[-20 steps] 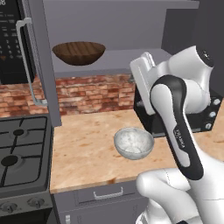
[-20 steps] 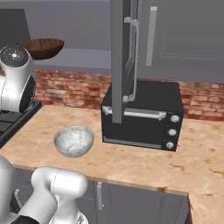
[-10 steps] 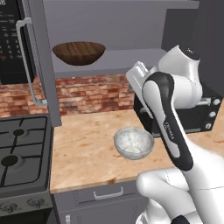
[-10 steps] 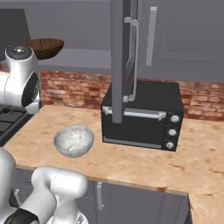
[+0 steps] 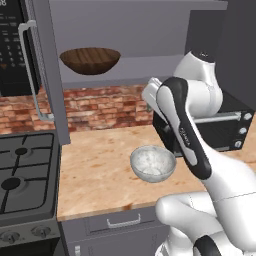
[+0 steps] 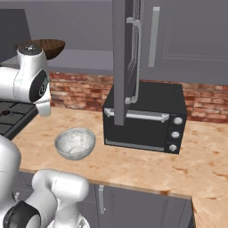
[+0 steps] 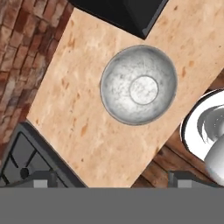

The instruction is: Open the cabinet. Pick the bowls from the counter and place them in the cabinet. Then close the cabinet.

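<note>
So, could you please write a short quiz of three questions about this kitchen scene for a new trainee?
1. True or false: the dark-brown wooden bowl already sits inside the open cabinet.
2. What stands on the counter just to the right of the speckled bowl?
A. a kettle
B. a black toaster oven
C. a cutting board
3. In the hand view, which thing lies almost straight ahead of the gripper, and are its jaws open or shut?

Key
1. True; it rests on the cabinet shelf.
2. B, the black toaster oven.
3. The speckled bowl; the jaws are open and hold nothing.
</note>
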